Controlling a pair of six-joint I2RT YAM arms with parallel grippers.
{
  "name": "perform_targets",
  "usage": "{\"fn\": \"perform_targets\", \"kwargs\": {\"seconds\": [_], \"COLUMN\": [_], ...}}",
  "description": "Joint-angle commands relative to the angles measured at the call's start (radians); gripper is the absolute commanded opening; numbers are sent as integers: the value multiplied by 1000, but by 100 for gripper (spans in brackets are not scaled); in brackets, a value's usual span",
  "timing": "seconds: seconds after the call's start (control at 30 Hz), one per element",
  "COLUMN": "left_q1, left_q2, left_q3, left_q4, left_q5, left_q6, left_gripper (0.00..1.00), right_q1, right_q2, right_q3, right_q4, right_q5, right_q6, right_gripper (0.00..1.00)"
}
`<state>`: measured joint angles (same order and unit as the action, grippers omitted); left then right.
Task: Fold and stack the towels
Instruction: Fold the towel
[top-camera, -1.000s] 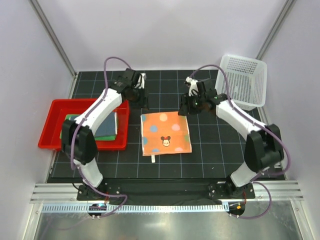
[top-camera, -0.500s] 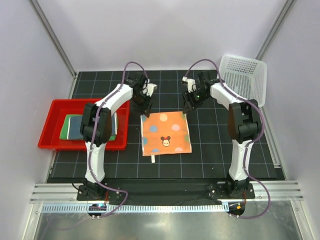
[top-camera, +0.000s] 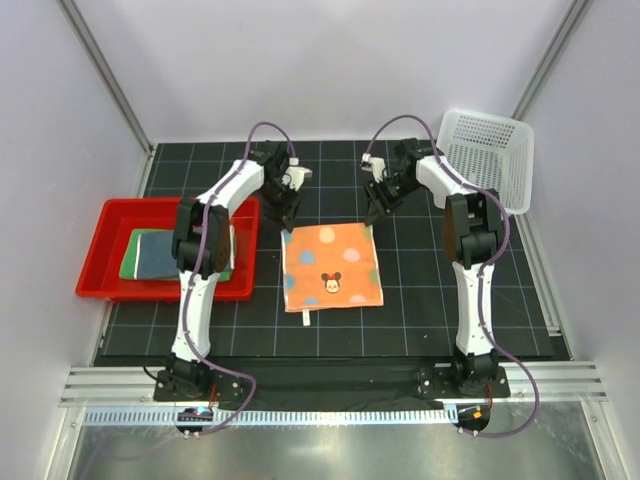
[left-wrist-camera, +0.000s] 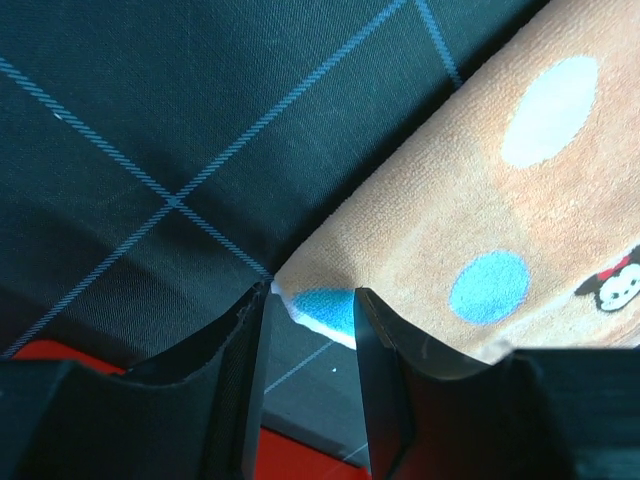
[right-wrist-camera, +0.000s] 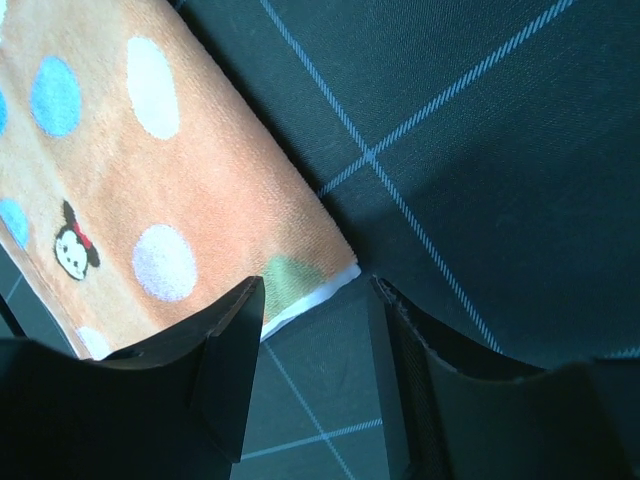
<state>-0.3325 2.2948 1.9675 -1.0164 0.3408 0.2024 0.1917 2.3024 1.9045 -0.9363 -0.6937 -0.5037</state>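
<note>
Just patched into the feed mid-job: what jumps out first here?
The orange towel with coloured dots lies flat mid-table, and the left hand and right hand each sit at one of its far corners, jaws open astride the cloth. At the left, a red tray holds two folded towels; a white mesh basket stands at the far right.

Reaching far forward from the near-edge bases with left arm (top-camera: 225, 190) and right arm (top-camera: 440, 180), both forearms angled inward toward the middle. Pointing left gripper (left-wrist-camera: 310, 300) and right gripper (right-wrist-camera: 315, 290) steeply downward, well apart from each other. Holding both pairs of jaws parted, with a clear gap between the dark fingers (left-wrist-camera: 240, 380).
</note>
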Motion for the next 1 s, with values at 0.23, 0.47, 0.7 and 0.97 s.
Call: {"fn": "perform_targets", "kwargs": {"seconds": [0.23, 0.47, 0.7, 0.97], "left_q1": [24, 30, 35, 36], "left_q2": [72, 92, 97, 109], "left_q3": [120, 136, 146, 176], "left_q4": [-129, -139, -149, -149], "left_q5": [70, 72, 34, 6], "left_q6": [89, 107, 121, 140], "left_gripper": [39, 28, 39, 47], "right_q1": [0, 0, 0, -1], "right_q2": [81, 104, 114, 153], "right_q3": [87, 102, 125, 169], "right_q4": [-81, -82, -65, -91], "right_q5": [-85, -92, -79, -92], "right_q6": [-73, -91, -85, -99], "right_gripper": [53, 41, 46, 38]}}
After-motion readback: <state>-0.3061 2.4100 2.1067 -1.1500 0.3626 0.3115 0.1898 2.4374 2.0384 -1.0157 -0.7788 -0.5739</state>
